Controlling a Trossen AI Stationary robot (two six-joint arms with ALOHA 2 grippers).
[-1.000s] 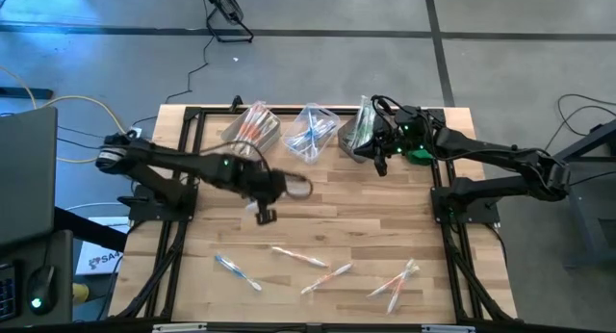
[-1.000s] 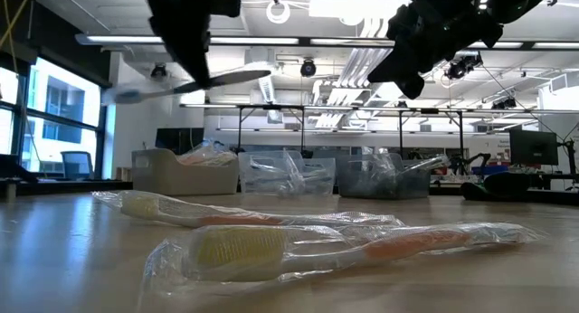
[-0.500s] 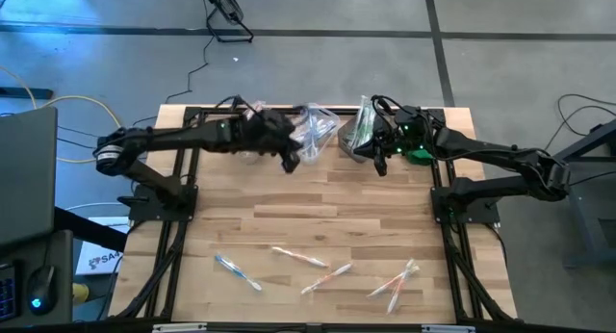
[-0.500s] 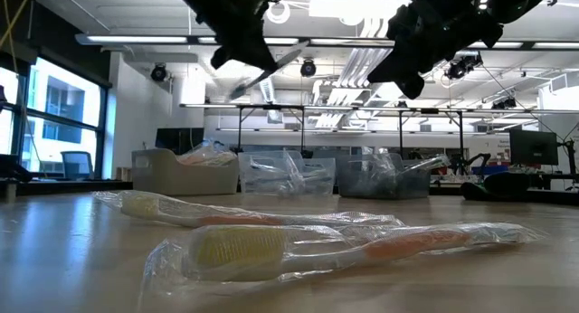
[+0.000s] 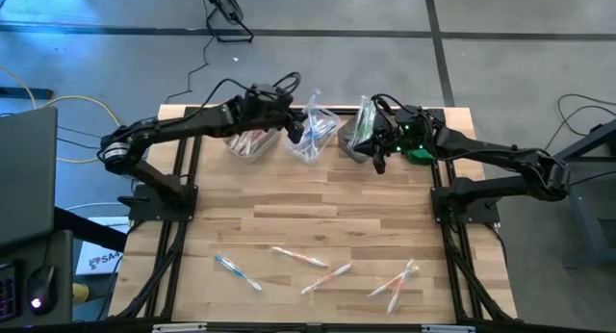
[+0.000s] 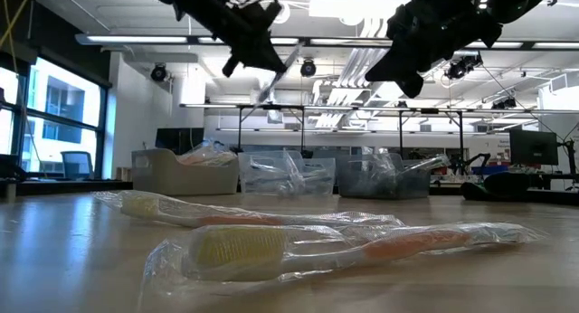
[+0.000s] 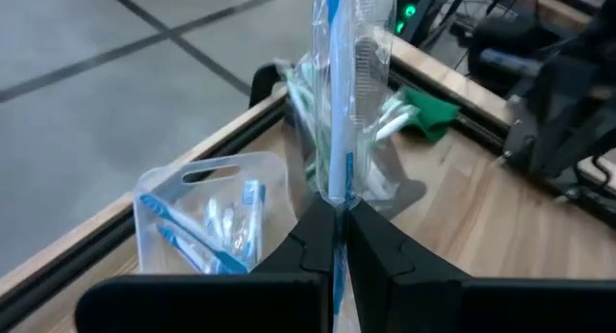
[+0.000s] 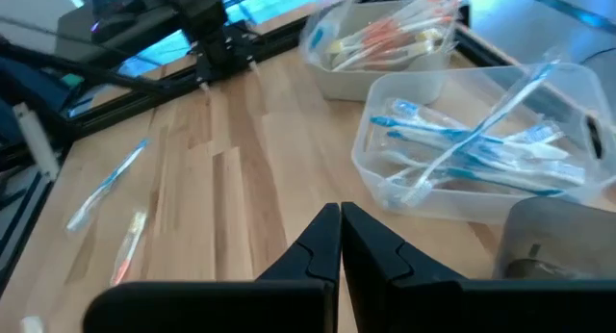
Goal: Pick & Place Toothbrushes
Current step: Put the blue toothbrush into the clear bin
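Note:
My left gripper hangs over the far bins, shut on a blue toothbrush in a clear wrapper. Three bins stand at the far edge: one with orange toothbrushes, one with blue toothbrushes, one with green toothbrushes. Several wrapped toothbrushes lie flat on the near half of the table, among them a blue one and an orange one. My right gripper waits shut and empty, raised near the green bin. My left gripper pinches the blue toothbrush's handle through its wrapper between its two fingers, well away from the bristle head. The brush runs on ahead past the fingertips, along the fingers. It hangs clear above the bins and slants down in the low view.
A small green object lies beside the right arm at the far right. Black frame rails run along the table's left and right edges. Bare wood lies between the bins and the loose toothbrushes.
My left gripper has swung from over the middle of the table toward the far edge and to the right, rising a little and turning, and now hangs over the bins. It stays shut on the blue toothbrush, which has tipped from near level to a steep slant.

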